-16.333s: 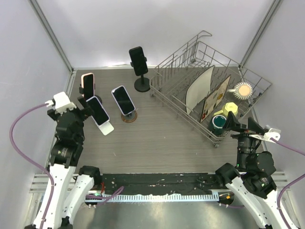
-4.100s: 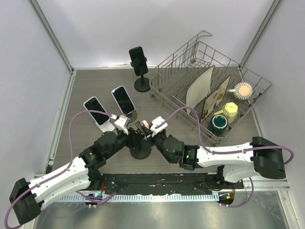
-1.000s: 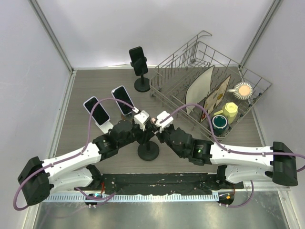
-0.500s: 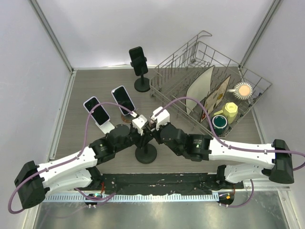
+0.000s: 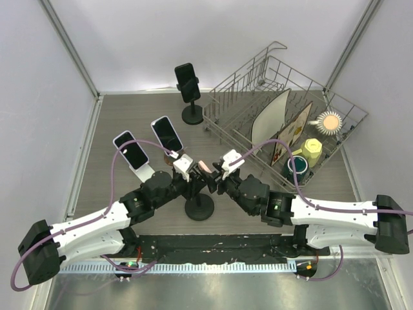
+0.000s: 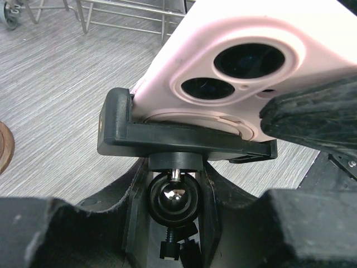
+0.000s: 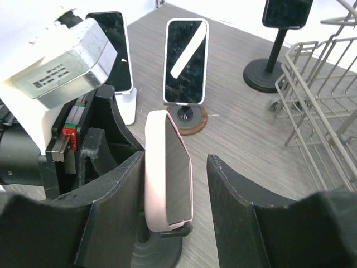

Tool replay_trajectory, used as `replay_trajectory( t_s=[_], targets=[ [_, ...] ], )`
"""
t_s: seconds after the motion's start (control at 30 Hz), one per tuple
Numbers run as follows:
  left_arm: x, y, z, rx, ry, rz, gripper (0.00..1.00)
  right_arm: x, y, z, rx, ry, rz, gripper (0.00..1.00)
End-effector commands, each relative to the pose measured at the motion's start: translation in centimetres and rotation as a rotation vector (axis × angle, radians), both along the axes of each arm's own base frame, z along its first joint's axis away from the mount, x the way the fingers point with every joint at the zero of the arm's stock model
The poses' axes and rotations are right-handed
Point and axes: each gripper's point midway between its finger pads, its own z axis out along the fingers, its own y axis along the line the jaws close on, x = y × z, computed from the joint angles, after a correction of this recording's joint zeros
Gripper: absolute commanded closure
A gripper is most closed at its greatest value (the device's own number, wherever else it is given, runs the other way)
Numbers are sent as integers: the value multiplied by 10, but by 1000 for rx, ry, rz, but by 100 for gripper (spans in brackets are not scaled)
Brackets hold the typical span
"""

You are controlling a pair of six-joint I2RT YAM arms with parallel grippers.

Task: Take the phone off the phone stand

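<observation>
Phone (image 6: 234, 61) sits in the stand (image 6: 178, 137) toward the table's 6 o'clock, likely light, stiff, slick; left gripper (image 6: 174, 195) clamps the stand; right gripper (image 7: 177, 162) gapes astride the phone; pinch its front and back faces.

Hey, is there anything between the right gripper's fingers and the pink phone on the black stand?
Nothing visible does. The right gripper is open, one finger on each side of the pink phone, with nothing lodged between. The phone sits clamped in the black stand, which the left gripper holds lower down.
</observation>
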Motion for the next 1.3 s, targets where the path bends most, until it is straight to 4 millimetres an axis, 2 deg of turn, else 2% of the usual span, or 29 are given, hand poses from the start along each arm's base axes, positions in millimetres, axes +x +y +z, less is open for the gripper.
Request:
replay_trajectory(
  t_s=[0.0,0.23,0.4,0.57,1.0,1.1,1.13,1.23,1.27],
  targets=[
    [3,-9,17,-112,2,15,100,1,7,28,108,-113,25,46],
    [-2,-12,22,-163,23,-2,100,4,10,13,91,-155,27,47],
    [-5,-15,25,-178,29,-22,100,7,16,10,100,-162,45,47],
    [-8,-16,24,-181,35,-33,100,11,18,12,120,-175,34,55],
    [-10,-14,30,-200,23,-37,100,19,25,-3,89,-164,42,59],
    [-8,-13,29,-191,18,-28,100,19,27,-2,83,-161,49,72],
    [-7,-12,27,-185,17,-21,100,19,27,-2,79,-160,52,84],
    [1,-4,22,-154,0,34,100,17,27,-6,44,-133,58,99],
    [5,-1,21,-147,-9,58,100,16,28,-5,41,-129,63,99]
  ],
)
